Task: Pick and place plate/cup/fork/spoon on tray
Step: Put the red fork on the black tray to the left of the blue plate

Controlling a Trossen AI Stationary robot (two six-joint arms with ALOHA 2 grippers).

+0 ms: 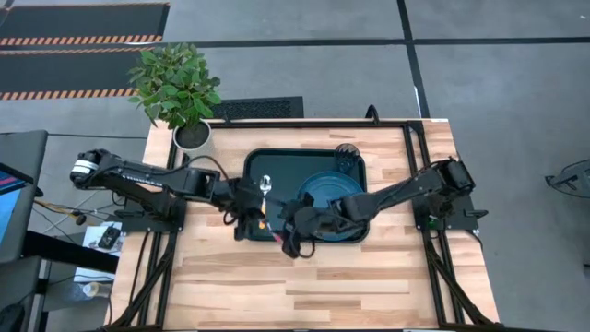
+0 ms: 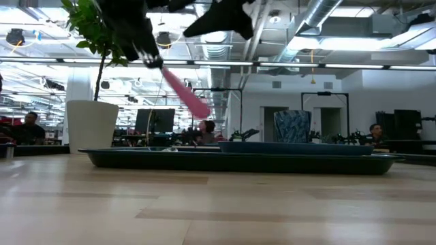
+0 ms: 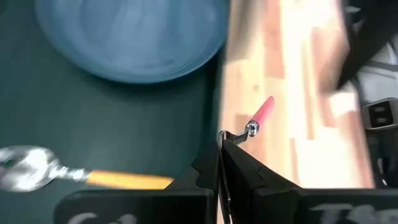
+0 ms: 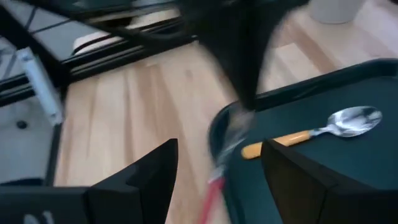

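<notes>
The dark green tray (image 1: 277, 166) lies mid-table. On it are the blue plate (image 1: 334, 192), the dark cup (image 1: 347, 152) at its far right corner, and the orange-handled spoon (image 1: 265, 190), also seen in the left wrist view (image 3: 93, 177). My left gripper (image 1: 247, 219) is shut on the fork (image 1: 275, 237) over the tray's near left edge. The fork's pink handle (image 2: 185, 94) slants down, high above the tray. My right gripper (image 4: 219, 149) is open and empty just beside the fork, near the tray's front edge (image 1: 291, 242). My left gripper pinches the fork's metal end (image 3: 235, 135) between its two shut fingers, which hide the tines. The pink handle (image 3: 263, 111) sticks out past the fingertips. The fork is lifted clear of the tray and table and tilted, handle end lower.
A white pot with a green plant (image 1: 189, 129) stands at the table's far left corner. Bare wood lies in front of the tray (image 1: 313, 286). Black frame rails (image 1: 415, 166) run along both table sides. People sit in the room beyond the table (image 2: 204, 129).
</notes>
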